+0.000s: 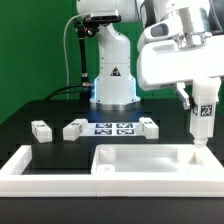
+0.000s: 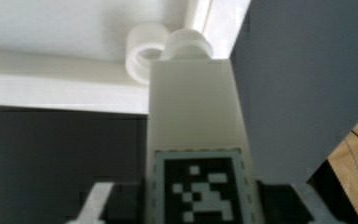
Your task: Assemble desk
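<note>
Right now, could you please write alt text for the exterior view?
The arm's fingers hold a white leg upright at the tabletop's corner on the exterior view's right. Three loose legs and the marker board lie behind it.

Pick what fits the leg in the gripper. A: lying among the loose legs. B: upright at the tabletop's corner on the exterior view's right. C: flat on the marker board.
B: the gripper holds the leg upright, lower end at the tabletop's corner at the exterior view's right.
</note>
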`<move>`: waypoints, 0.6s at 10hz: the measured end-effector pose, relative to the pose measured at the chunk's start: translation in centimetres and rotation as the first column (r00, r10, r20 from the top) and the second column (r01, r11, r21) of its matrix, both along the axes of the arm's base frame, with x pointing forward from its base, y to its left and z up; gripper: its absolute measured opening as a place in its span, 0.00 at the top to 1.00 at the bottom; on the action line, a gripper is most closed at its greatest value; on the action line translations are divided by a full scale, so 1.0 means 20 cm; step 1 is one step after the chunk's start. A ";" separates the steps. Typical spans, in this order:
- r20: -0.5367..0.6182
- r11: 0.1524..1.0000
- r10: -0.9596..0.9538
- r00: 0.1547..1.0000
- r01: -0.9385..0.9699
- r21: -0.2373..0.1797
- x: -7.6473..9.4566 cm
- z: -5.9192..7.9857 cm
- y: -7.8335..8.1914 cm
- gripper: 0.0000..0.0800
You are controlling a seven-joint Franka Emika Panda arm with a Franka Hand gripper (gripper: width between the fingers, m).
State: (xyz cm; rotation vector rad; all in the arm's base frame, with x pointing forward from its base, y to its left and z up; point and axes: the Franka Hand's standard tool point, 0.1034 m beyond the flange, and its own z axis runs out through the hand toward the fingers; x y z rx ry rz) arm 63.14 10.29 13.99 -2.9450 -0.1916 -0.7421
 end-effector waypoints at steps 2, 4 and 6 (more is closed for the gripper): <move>0.003 1.000 0.011 1.000 -0.011 -0.006 0.01 -0.01 0.00 0.64; 0.002 1.000 0.011 1.000 -0.011 -0.005 0.01 -0.01 0.00 0.64; 0.068 0.998 0.045 0.997 -0.042 -0.044 0.03 -0.05 -0.07 0.64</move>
